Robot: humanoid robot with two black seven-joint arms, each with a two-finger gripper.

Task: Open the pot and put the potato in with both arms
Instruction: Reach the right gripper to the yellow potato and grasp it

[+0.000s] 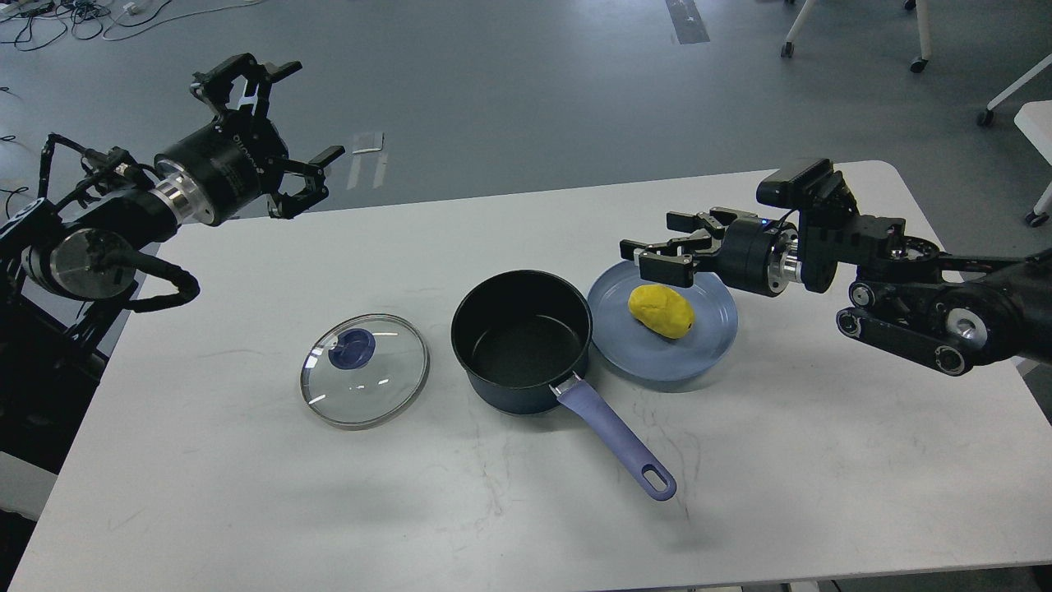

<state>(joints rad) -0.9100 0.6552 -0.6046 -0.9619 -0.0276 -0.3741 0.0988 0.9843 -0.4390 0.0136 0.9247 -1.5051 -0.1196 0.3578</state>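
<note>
My open right pincer (657, 247) hovers beside the lumpy yellow potato (662, 311), which may roll off its flat blue-grey plate (657, 358) if nudged.

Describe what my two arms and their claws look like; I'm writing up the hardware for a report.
Both arms are black with silver joint rings and black cables. The left claw has skeletal black fingers behind a drum-shaped wrist with white lettering. The right claw has blocky black fingers, and a small black box sits atop its wrist.

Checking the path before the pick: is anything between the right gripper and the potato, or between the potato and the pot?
Nothing visible. The right gripper hangs open near the potato on the plate; the pot beside it is open, its lid on the table.
</note>
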